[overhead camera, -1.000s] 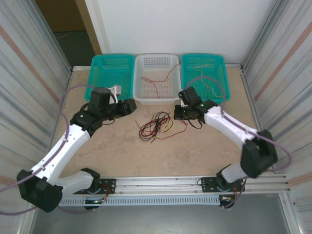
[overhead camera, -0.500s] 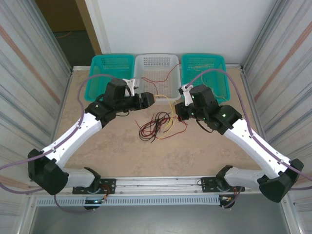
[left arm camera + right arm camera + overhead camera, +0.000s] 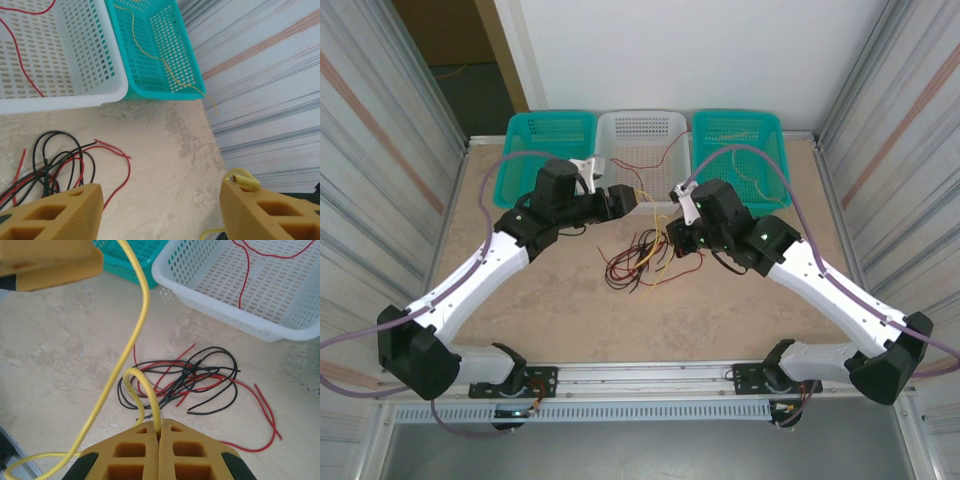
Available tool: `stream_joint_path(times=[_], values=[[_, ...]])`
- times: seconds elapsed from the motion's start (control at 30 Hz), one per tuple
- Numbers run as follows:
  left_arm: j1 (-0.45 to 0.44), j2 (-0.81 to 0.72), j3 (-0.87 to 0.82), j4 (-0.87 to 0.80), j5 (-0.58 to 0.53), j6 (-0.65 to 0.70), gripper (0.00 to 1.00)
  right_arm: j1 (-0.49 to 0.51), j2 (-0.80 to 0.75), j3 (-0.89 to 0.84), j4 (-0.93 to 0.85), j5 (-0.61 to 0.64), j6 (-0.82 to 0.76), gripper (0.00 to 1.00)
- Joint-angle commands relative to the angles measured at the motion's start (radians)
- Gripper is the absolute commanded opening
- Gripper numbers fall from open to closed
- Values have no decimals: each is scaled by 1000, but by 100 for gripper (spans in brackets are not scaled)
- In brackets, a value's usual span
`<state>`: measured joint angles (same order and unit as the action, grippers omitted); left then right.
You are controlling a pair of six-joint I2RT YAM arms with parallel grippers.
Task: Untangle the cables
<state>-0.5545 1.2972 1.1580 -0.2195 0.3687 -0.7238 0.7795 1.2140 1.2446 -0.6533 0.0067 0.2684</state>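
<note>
The cables point(image 3: 638, 262) lie as a red and black tangle on the table between both arms, also seen as cables point(image 3: 192, 380) and cables point(image 3: 52, 162). My right gripper point(image 3: 159, 429) is shut on a yellow cable point(image 3: 142, 310) just above the tangle. That cable loops up from its jaws, and a long strand runs on to the left gripper's finger point(image 3: 47, 260). My left gripper point(image 3: 162, 202) stands open above the table with nothing between its fingers. The yellow cable's end point(image 3: 243, 176) rests against its right fingertip. In the top view the left gripper point(image 3: 628, 198) and right gripper point(image 3: 672, 232) are close together.
Three baskets line the far edge: a teal basket point(image 3: 520, 150), a white basket point(image 3: 608, 150) holding a red cable point(image 3: 655, 160), and a teal basket point(image 3: 775, 150) holding a yellow cable point(image 3: 150, 50). Corrugated metal walls close in both sides.
Both arms have swung in toward the middle. The right gripper has lifted the yellow cable off the tangle and shifted left. The left gripper has come close to it and opened a little wider.
</note>
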Motion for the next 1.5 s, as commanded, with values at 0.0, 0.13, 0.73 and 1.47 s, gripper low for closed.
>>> stream_joint_path(times=[0.0,0.13,0.73,1.47], values=[[44,-37,-55,130,69,-109,66,1,22,27,-15,33,-7,0],[79,-62,-104,201,101,-175,70,-19,63,30,-32,37,26,0],[96,23,-112,159,172,-191,54,-2,83,27,8,5,51,0],[85,34,-132,132,253,-165,34,-29,82,38,14,-4,60,0]])
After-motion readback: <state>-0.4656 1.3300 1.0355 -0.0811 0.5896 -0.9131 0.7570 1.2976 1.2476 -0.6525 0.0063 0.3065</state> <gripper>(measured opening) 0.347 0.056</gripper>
